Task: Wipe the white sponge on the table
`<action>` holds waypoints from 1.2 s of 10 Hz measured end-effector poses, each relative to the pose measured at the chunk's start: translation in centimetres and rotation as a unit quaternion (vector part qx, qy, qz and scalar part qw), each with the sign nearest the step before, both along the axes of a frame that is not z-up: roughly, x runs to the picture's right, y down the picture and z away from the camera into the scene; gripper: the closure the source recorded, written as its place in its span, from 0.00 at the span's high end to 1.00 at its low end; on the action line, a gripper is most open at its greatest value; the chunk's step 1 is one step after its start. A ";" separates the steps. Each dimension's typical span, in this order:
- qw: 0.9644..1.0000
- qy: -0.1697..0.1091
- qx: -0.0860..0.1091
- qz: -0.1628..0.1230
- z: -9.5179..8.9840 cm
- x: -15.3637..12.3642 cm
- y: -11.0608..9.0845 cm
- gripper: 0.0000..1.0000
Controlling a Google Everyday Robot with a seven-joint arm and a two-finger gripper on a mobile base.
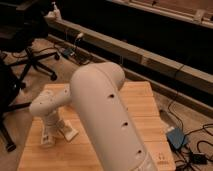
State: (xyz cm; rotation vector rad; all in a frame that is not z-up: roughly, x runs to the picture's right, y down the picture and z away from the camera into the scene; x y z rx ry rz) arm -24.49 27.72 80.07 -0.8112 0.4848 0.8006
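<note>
1. Gripper [56, 131] sits low over the left part of the table [142, 112], at the end of the white arm [100, 115] that fills the middle of the view. The wrist hides the fingers, so I cannot tell how they stand.
2. White sponge [69, 132] lies flat on the table just right of the gripper, touching or nearly touching it; I cannot tell which.
3. White bottle [46, 136] lies on its side just left of the gripper.
4. Risk: the bottle is the closest obstacle. A wipe stroke to the left likely knocks or rolls it toward the table's left edge.
5. Risk: if the sponge is not firmly held or pinned, a stroke probably slides past it, and the wrist rubs bare wood.
6. Risk: the sponge is soft and thin; pressing too hard could jam the fingertips into the planks.
</note>
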 end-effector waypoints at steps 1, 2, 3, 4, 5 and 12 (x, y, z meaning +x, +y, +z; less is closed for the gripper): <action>1.000 0.022 -0.013 0.006 -1.1 2.4 1.4 0.00; 0.999 0.042 -0.020 0.012 -1.9 4.4 2.2 0.00; 0.997 0.068 -0.026 0.019 -2.7 6.9 3.0 0.00; 0.996 0.087 -0.031 0.022 -3.2 8.7 3.5 0.00; 0.993 0.110 -0.035 0.024 -3.8 11.0 4.2 0.00; 0.967 0.240 0.006 0.083 -0.6 20.9 0.0 0.00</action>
